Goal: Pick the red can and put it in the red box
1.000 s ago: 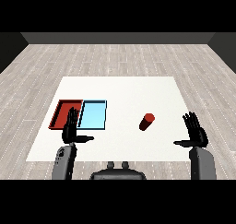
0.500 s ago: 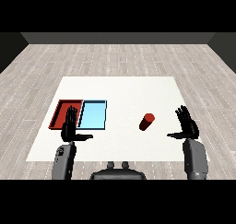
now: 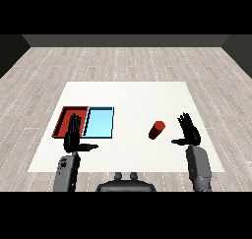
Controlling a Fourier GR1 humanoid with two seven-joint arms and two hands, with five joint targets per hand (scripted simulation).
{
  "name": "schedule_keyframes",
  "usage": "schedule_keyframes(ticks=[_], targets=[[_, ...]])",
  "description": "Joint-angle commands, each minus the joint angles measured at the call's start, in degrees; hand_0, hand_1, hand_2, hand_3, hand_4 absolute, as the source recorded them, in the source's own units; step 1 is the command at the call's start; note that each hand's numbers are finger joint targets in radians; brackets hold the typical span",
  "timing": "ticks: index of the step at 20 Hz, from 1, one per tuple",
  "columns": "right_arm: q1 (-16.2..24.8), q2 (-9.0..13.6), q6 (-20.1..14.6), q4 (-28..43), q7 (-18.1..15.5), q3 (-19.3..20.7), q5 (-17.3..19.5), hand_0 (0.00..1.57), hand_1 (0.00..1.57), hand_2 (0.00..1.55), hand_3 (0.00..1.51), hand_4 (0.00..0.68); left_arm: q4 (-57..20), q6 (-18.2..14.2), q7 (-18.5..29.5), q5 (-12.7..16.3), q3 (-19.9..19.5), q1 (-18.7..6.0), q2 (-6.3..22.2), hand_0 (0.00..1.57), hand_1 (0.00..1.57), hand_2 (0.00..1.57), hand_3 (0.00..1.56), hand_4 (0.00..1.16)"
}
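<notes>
Tabletop (image 3: 128, 93): white, flat, matte, a plain rectangle with no visible markings; it stands on a floor (image 3: 123, 61) of pale grey wood-look planks.
Red can (image 3: 156, 130): small cylinder, uniform red, smooth-sided, with a slightly lighter round top face; it reads as upright, leaning a little in the view. No label or marking can be made out.
Red can, location: on the tabletop, free-standing, touched by neither hand.
Red tray (image 3: 67, 119): shallow rectangular tray with a bright red rim and a darker red floor; well to the left of the red can.
Light blue tray (image 3: 100, 122): same shallow rectangular form, pale blue floor with a darker blue rim; between the red tray and the red can, edge to edge with the red tray.
Right hand (image 3: 189, 132): black, on a grey boxy forearm; near the red can on its right side, apart from it. Fingers straight and spread, thumb pointing toward the can, nothing held.
Left hand (image 3: 74, 138): black, on a grey forearm; far left of the red can, overlapping the near edge of the red tray in the view. Fingers straight and apart, thumb out sideways, nothing held.
</notes>
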State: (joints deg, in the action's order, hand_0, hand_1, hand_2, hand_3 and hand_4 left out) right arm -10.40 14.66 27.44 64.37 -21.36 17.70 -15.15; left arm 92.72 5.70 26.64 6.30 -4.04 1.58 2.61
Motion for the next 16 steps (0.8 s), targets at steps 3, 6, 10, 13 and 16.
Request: schedule_keyframes(ticks=[3,6,10,13,16], targets=[[2.79,-2.21,-0.76,3.98,1.95,-2.72,-0.22,0.0,0.0,0.0,0.0,0.0,1.58,-1.86,-4.21,-0.14,0.89,-1.55,-0.86,0.0,0.0,0.0,0.0,0.0],[-0.87,-3.58,-2.36,-1.61,-0.23,-3.03,0.03,0.0,0.0,0.0,0.0,0.0,2.3,-2.14,-2.91,-0.44,0.61,-0.75,-0.85,0.0,0.0,0.0,0.0,0.0],[-0.29,-3.19,0.1,-6.81,-5.61,-2.65,0.46,0.0,0.0,0.0,0.0,0.0,1.15,-2.01,-0.23,-1.94,1.81,0.62,-1.66,0.0,0.0,0.0,0.0,0.0],[-2.72,-5.32,-2.59,-6.54,-2.49,-5.33,1.67,0.0,0.0,0.0,0.0,0.0,-2.83,-1.05,1.92,-0.64,-0.24,-1.85,-0.85,0.0,0.0,0.0,0.0,0.0],[-0.8,-4.26,-1.18,-5.11,-0.69,-4.1,-1.13,0.0,0.0,0.0,0.0,0.0,3.14,-1.13,1.48,-2.72,3.85,4.1,-2.5,0.0,0.0,0.0,0.0,0.0]])
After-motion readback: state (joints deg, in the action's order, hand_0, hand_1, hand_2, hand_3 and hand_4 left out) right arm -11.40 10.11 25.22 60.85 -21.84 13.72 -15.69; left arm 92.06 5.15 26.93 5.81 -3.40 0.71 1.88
